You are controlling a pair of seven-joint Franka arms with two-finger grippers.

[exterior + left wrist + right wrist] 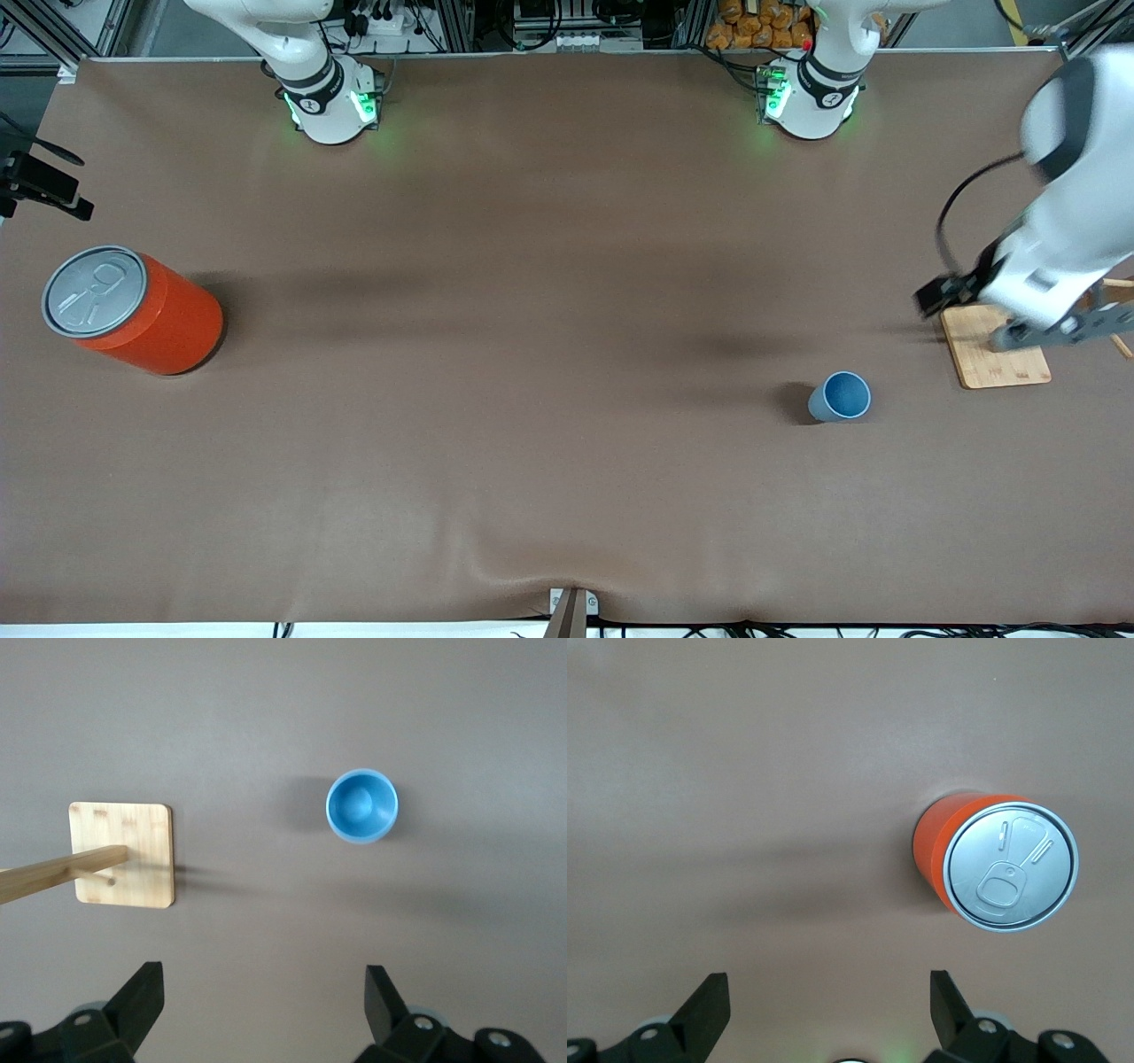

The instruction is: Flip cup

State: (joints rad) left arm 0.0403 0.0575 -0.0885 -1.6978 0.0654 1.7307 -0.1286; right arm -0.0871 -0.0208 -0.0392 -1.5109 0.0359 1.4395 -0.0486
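We see the small light-blue tapered cup (pixel 840 396) standing upright, mouth up; left gripper (pixel 264 1003) over the table and right gripper (pixel 828 1008) both gape wide, empty.

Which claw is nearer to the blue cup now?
Left. The left claw is open over the wooden stand beside the cup. The right claw is open near the orange can.

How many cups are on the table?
1. The cup stands upright, mouth up, toward the left arm's end of the table, beside the wooden stand and a little nearer the front camera. The orange can at the right arm's end is no cup.
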